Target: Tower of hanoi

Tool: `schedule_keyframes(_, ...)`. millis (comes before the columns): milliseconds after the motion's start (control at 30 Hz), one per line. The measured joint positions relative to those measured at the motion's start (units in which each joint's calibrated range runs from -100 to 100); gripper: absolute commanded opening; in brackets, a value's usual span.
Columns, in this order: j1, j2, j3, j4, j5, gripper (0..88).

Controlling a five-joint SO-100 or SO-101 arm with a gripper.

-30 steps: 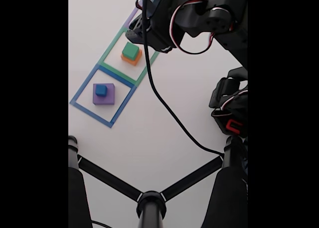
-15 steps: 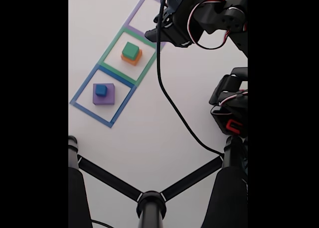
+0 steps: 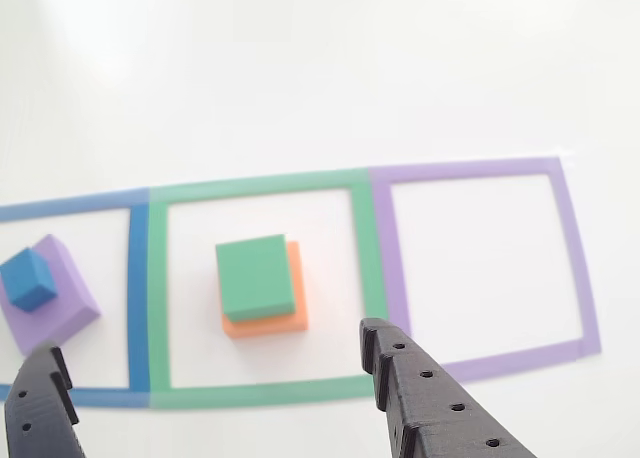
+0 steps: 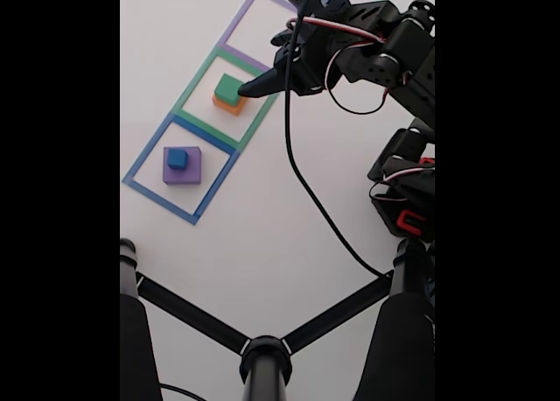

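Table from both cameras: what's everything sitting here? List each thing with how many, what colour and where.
Blue block: one, blue, smallest, on top of the purple block.
Purple block: one, purple, inside the blue taped square.
Green block: one, green, on top of the orange block.
Orange block: one, orange, inside the green taped square.
Taped squares: three in a row on the white table; blue taped square, green taped square in the middle, purple taped square with nothing inside.
Stand: one, black, with legs, bottom of the fixed view.
Cable: one, black, trailing across the table.
Gripper: one, black, open, fingers either side of the green-on-orange stack.
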Motion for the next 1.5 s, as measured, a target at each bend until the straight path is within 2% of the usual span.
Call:
schedule_keyframes(200, 0.4, -3.3, 12.6, -11.6, 0.0, 37.2)
schedule_keyframes(367, 0.4, -3.1, 23.5, -26.7, 0.0, 37.2)
schedule_keyframes(600, 0.4, 3.5, 34.6, -50.3, 0.0, 38.0)
schedule_keyframes(833, 0.4, 11.6, 39.9, -67.4, 0.0, 38.2)
schedule_keyframes(1233, 0.4, 29.7, 41.3, -88.6, 0.0, 38.1)
schedule_keyframes(1500, -0.4, 38.8, 41.3, -97.0, -0.4, 38.2)
